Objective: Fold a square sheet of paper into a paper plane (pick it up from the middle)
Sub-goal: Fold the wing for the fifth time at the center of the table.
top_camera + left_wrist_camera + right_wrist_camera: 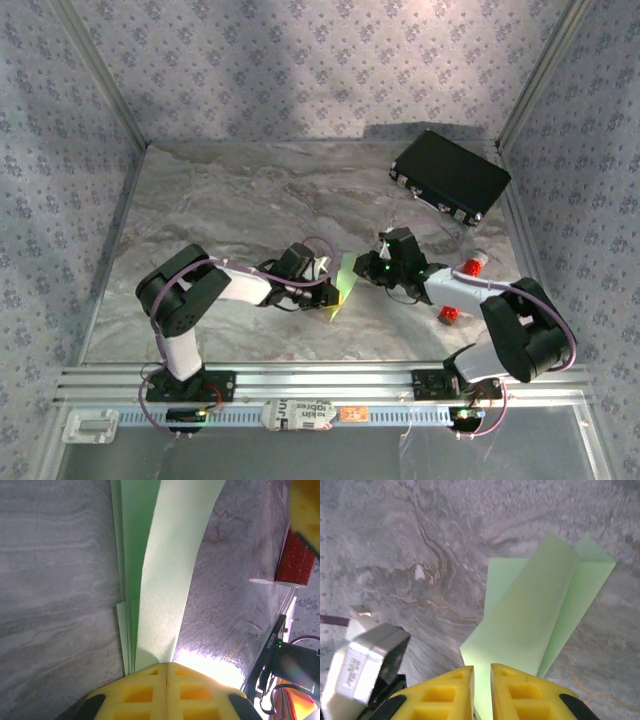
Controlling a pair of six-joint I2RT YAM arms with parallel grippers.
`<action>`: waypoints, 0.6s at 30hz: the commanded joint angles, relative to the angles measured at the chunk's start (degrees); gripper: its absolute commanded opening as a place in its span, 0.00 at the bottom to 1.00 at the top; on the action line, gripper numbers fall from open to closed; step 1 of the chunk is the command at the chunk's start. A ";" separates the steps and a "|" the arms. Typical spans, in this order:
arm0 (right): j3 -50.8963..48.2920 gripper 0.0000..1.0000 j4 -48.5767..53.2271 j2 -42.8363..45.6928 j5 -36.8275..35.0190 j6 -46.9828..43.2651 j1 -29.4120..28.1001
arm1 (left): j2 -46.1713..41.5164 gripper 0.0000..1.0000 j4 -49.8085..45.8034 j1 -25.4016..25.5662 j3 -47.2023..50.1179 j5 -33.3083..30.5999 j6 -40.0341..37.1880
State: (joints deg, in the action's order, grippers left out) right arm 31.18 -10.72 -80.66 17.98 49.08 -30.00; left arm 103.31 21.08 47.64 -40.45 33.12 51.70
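The folded paper [341,285], toward 6 o'clock of the surface [250,200], is pinched in the pressed-together jaws of the left gripper [166,667] but not yet in the part-open jaws of the right gripper [481,669]. If the grippers are pulled apart once both hold it, it may be torn.
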 commanded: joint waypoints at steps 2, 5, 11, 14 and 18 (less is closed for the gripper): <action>2.73 0.17 4.48 -1.27 -5.31 -0.83 -3.03 | 2.44 0.01 -4.23 0.84 1.51 -1.34 -1.25; 4.59 0.16 5.12 -2.68 -8.32 -0.28 -4.80 | 2.68 0.01 -4.23 0.86 1.43 -1.31 -1.12; 8.85 0.15 10.38 -7.02 -14.55 0.92 -5.92 | 2.95 0.01 -4.10 0.88 1.31 -1.09 -1.00; 8.84 0.15 9.63 -8.75 -14.55 1.74 -5.02 | 3.04 0.01 -4.06 0.86 1.42 -0.91 -1.04; 8.77 0.15 9.71 -9.51 -15.21 1.82 -3.65 | 3.43 0.00 -3.98 0.80 1.42 -0.57 -1.07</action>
State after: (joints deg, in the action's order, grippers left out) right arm 39.24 -3.25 -89.67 5.26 50.04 -34.52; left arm 103.46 21.26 47.64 -40.45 33.26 51.70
